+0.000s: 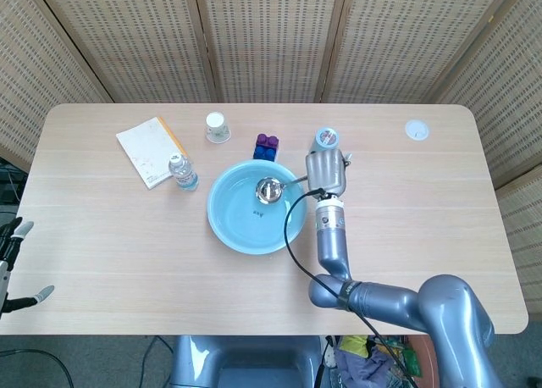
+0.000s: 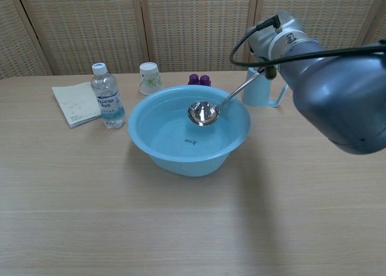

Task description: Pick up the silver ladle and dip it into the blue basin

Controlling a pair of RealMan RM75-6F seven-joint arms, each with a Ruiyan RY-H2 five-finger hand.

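Note:
The blue basin (image 1: pixel 227 227) (image 2: pixel 158 148) stands at the middle of the table. My right hand (image 1: pixel 326 173) holds the silver ladle by the handle end, just right of the basin's rim. The ladle bowl (image 1: pixel 269 189) (image 2: pixel 203 112) hangs inside the basin over its back right part, handle (image 2: pixel 238 92) sloping up to the right. In the chest view my right arm (image 2: pixel 325 83) fills the upper right and hides the hand itself. My left hand (image 1: pixel 13 261) shows at the far left edge of the table, open and holding nothing.
Behind the basin stand a water bottle (image 1: pixel 182 172), a paper cup (image 1: pixel 218 127), purple and blue blocks (image 1: pixel 266 146) and a light blue mug (image 1: pixel 325 142). A notebook (image 1: pixel 151 151) lies at the back left. A white disc (image 1: pixel 416 130) lies at the back right.

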